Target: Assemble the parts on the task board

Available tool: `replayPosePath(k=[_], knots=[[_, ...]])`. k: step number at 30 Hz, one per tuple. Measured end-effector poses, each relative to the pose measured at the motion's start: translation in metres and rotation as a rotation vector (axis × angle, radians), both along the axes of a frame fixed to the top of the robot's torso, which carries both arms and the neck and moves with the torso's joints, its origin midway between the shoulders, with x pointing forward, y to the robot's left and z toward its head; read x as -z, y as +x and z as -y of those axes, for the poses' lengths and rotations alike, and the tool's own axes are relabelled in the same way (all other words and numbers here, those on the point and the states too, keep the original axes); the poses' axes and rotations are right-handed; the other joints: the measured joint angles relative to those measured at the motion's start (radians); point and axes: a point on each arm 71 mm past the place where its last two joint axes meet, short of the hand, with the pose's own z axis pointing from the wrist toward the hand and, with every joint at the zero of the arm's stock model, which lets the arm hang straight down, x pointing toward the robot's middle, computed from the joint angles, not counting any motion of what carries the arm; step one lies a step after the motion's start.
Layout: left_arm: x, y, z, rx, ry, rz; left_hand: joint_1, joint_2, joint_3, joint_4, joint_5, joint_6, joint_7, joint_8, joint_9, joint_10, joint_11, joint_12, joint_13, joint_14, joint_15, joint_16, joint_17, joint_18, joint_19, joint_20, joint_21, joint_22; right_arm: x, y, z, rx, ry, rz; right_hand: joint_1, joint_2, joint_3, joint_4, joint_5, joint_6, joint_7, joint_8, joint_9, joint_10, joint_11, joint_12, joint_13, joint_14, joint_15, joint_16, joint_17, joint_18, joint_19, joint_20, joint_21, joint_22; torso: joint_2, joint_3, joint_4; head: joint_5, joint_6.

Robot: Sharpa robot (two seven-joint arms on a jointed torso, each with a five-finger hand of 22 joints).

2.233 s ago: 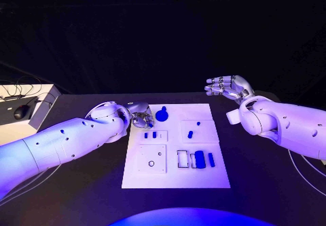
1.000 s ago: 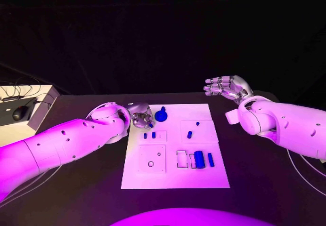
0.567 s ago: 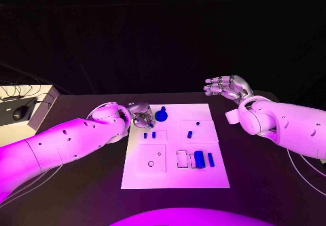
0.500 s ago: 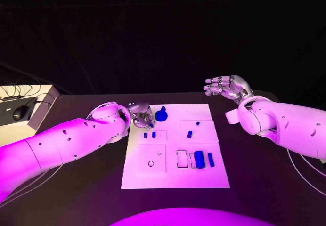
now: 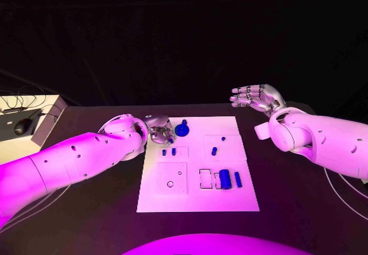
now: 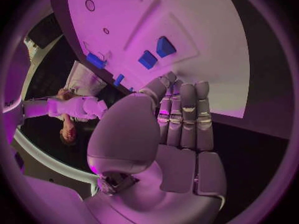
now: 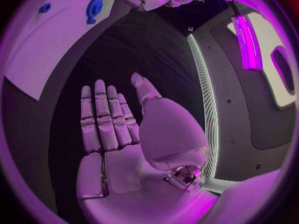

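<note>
Left hand holds a small blue part, right hand empty | left hand (image 5: pixel 159 129) fingers bent against the thumb, at the task board (image 5: pixel 198 199) far-left edge, just beside the round blue part (image 5: pixel 182 128) | right hand (image 5: pixel 257 98) spread, well off the board's far-right corner | since 2.2 s ago: almost no movement | judgement: one part gripped, assembly waits.

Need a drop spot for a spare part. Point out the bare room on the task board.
Bare: the task board's near strip, below the square plate and the blue block row; also its far right corner. Crowded: the far left corner, where the left hand sits beside the round blue part.
</note>
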Motion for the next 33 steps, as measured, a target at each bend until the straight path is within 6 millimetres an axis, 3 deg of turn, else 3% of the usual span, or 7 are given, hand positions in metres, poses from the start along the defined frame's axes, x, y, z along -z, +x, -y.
replayPosePath(k=[15,31,33], knots=[[0.0021,-0.002,-0.0013,0.003,0.003,-0.005,-0.012,-0.023,0.002,0.013,0.0,-0.049,-0.005,0.001,-0.004,-0.02,0.009,0.0,0.0,-0.008,0.006,0.0,-0.005,0.0,0.0,0.007,-0.016,0.001,0.0,0.0,0.0005,0.001,0.0,0.0,0.0,0.0,0.0,0.0,0.0,0.001,-0.001,0.0,0.0,0.0,0.0,0.0,0.0,0.0,0.0,0.0,0.0,0.0,0.0,0.0,0.0,0.0,0.0,0.0002,-0.0003,0.0,-0.001],[0.0022,-0.003,-0.004,0.001,0.006,-0.004,-0.008,-0.026,0.008,0.012,0.0,-0.052,-0.005,0.001,-0.005,-0.019,0.009,0.0,0.0,-0.008,0.006,0.0,-0.009,0.0,0.004,0.01,-0.02,0.001,-0.0001,0.0001,0.001,0.002,-0.001,0.0,0.0,0.0,0.0,0.0,0.0,0.001,-0.001,0.0,0.0,0.0,0.0,0.0,0.0,0.0,0.0,0.0,0.0,0.0,0.0,0.0,0.0,0.0,0.0,-0.0002,0.0002,0.0,-0.003],[0.0025,-0.0032,-0.0042,0.001,0.006,-0.004,-0.008,-0.026,0.008,0.012,0.0,-0.076,-0.008,0.002,-0.004,-0.019,0.009,0.0,0.0,-0.008,0.006,0.0,-0.01,0.0,0.004,0.01,-0.02,0.001,0.0,0.0001,0.0009,0.002,-0.001,0.0,0.0,0.0,0.0,0.0,0.0,0.001,-0.001,0.0,0.0,0.0,0.0,0.0,0.0,0.0,0.0,0.0,0.0,0.0,0.0,0.0,0.0,0.0,0.0,-0.0005,0.0003,0.0,-0.003]])
